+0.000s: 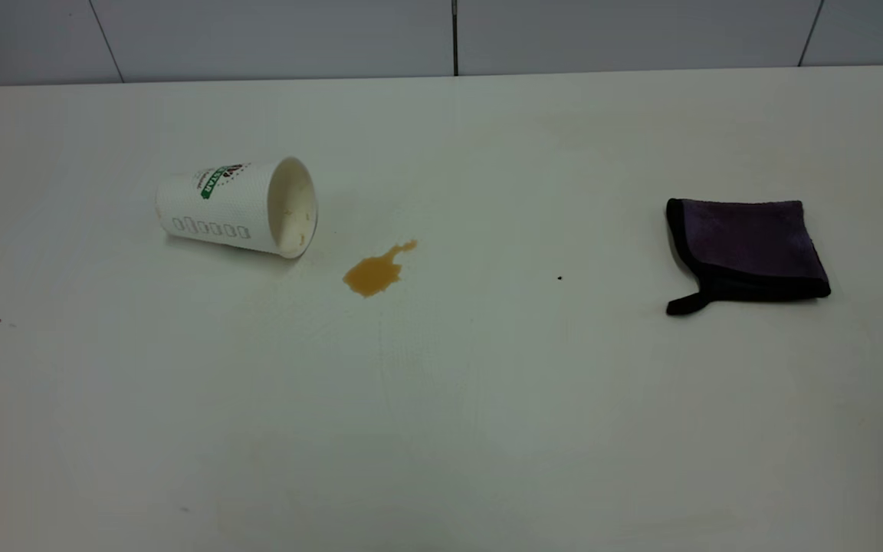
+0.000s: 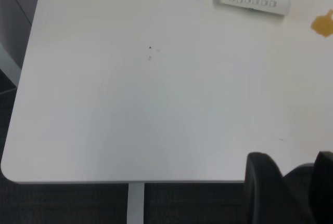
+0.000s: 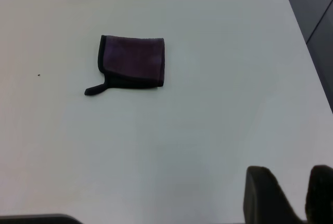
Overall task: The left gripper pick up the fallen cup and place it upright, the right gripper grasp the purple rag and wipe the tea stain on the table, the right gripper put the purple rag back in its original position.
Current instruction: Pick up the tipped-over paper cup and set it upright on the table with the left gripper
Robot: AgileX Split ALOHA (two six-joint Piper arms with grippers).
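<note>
Both grippers hang back at the worktop (image 1: 441, 429) edge, empty: the left gripper (image 2: 291, 182) and right gripper (image 3: 289, 195) each with fingers spread apart. The cup (image 1: 238, 205) lies toppled, mouth toward the tea stain (image 1: 377, 271) just beside it. The purple rag (image 1: 744, 249) lies flat, well right of the stain.

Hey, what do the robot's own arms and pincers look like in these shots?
Very little shows. The exterior view has neither arm. In each wrist view only two rounded, matte black finger stubs rise at the frame edge: the left pincer and the right pincer. No cables, markings or arm tubes are visible.
</note>
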